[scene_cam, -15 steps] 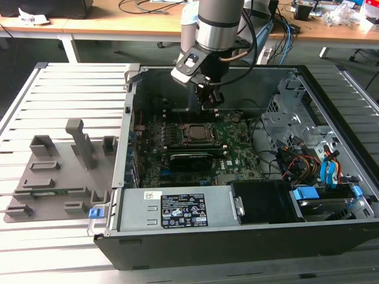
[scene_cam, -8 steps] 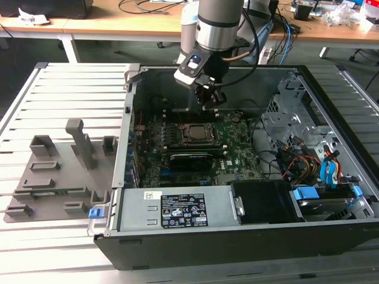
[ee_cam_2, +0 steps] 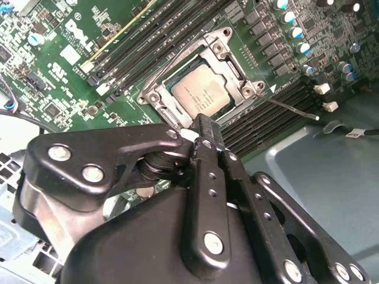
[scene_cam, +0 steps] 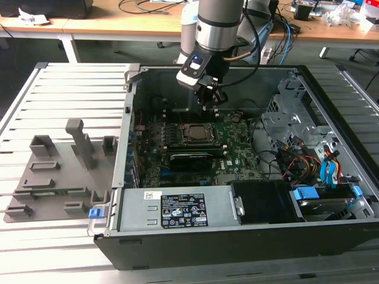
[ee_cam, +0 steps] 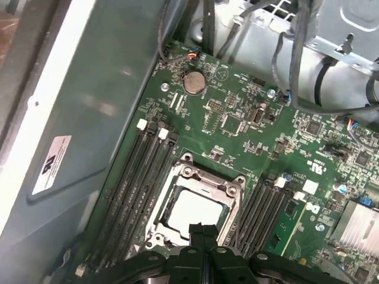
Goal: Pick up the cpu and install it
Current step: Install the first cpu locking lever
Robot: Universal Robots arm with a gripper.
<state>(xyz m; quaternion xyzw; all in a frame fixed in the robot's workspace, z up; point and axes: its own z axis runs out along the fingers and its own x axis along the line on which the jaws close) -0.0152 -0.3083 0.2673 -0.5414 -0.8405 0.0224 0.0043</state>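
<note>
The cpu [ee_cam_2: 198,92] lies flat inside the CPU socket [ee_cam_2: 155,98] on the green motherboard [ee_cam_2: 71,71], its pale metal top facing up and framed by the socket's metal bracket; in the first wrist view the cpu [ee_cam: 192,208] shows as a pale square in the same socket [ee_cam: 185,175]; in the exterior view it [scene_cam: 194,134] sits in the middle of the open computer case [scene_cam: 331,106].

The claw [ee_cam_2: 204,125] hangs over the socket's edge, its two black fingers pressed together with nothing between them; in the first wrist view the claw [ee_cam: 201,228] overlaps the near rim of the socket; whether the tips touch the socket cannot be told; in the exterior view the claw [scene_cam: 210,105] is above the socket.

Rows of black memory slots [ee_cam: 133,189] run along both sides of the socket; a thin metal lever [ee_cam_2: 290,108] juts out just beside the socket; a coin battery [ee_cam: 193,82] sits on the board, well apart from the socket.

Outside the case, far from the socket, a grey holder tray [scene_cam: 53,177] rests on the slatted counter [scene_cam: 65,89].
</note>
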